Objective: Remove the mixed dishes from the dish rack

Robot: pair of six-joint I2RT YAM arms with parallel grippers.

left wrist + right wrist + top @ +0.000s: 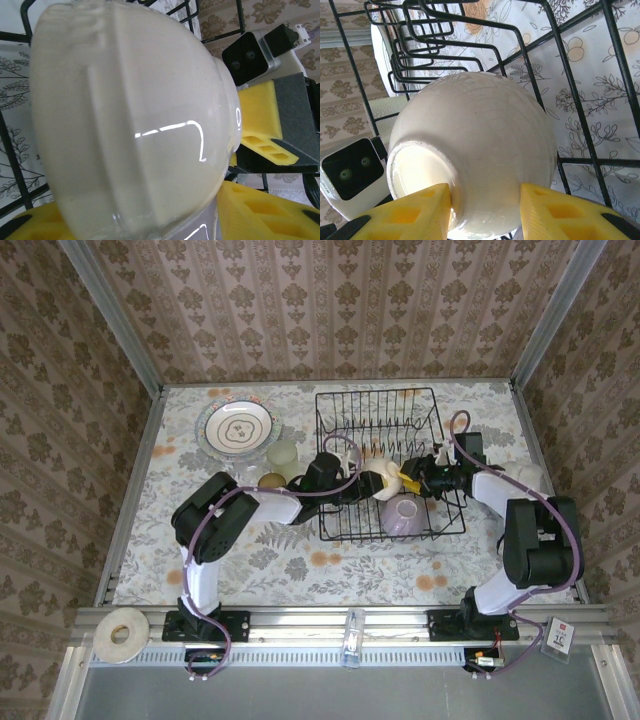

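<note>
A cream bowl (378, 480) lies on its side inside the black wire dish rack (445, 455), between both grippers. My right gripper (412, 480) is partly open and opening at the cream bowl (480, 145), its yellow fingers (415, 212) apart by the foot ring and the outer wall. My left gripper (350, 483) reaches in from the left, and its yellow fingers (260, 210) flank the cream bowl (130, 120) near the rim; contact there is hidden. A lilac bowl (405, 515) sits upside down at the rack's front.
Left of the rack stand a patterned plate (237, 427), a pale-green cup (284, 454) and an amber-brown cup (271, 481). Upright rack tines (435, 45) rise behind the bowl. A tape roll (124, 633) lies on the front rail.
</note>
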